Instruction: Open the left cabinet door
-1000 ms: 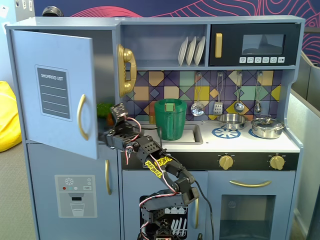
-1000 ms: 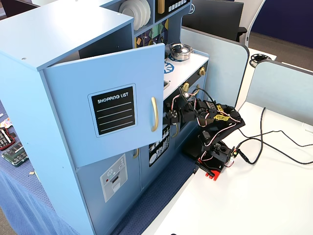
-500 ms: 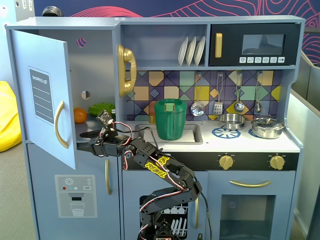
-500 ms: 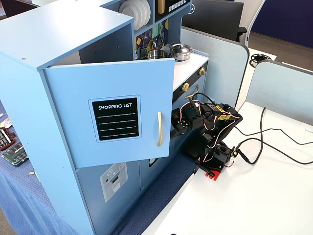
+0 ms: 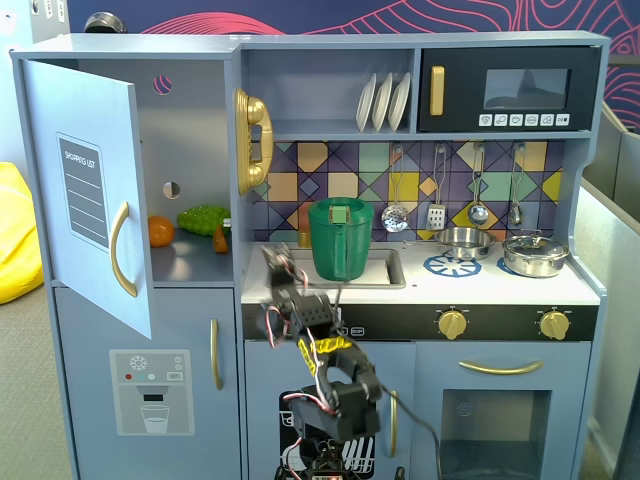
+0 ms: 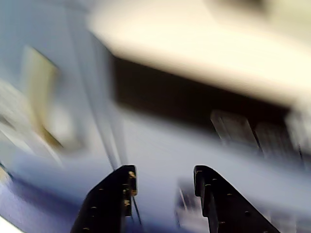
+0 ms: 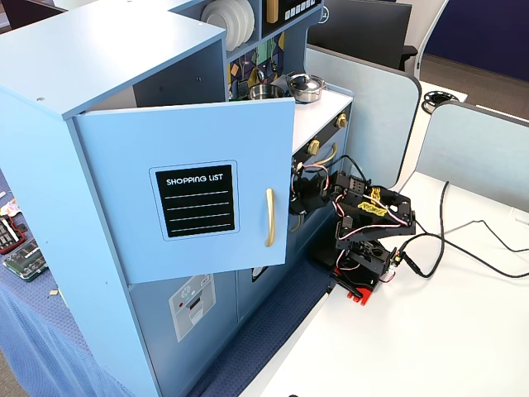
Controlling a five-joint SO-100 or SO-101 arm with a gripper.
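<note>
The left cabinet door (image 5: 85, 200), blue-grey with a black "SHOPPING LIST" panel (image 7: 197, 201) and a curved gold handle (image 5: 121, 262), stands swung wide open on its left hinge; in another fixed view the door (image 7: 124, 157) juts out toward the camera. My gripper (image 5: 276, 263) is folded back in front of the sink counter, well right of the door and apart from its handle (image 7: 269, 217). The blurred wrist view shows the gripper (image 6: 163, 170) open, its two black fingers (image 6: 116, 194) apart with nothing between them. In the other fixed view the gripper (image 7: 301, 180) sits just past the door's free edge.
Inside the opened compartment lie an orange (image 5: 160, 231) and a green toy vegetable (image 5: 203, 218). A green pitcher (image 5: 340, 238) stands in the sink. Below are the water-dispenser door (image 5: 150, 390) and a dish-rack door behind the arm's base (image 5: 325, 440). Cables (image 7: 450, 240) trail across the white table.
The door swung from partly to widely open. My arm then pulled away from the compartment, moving right and folding back toward its base.
</note>
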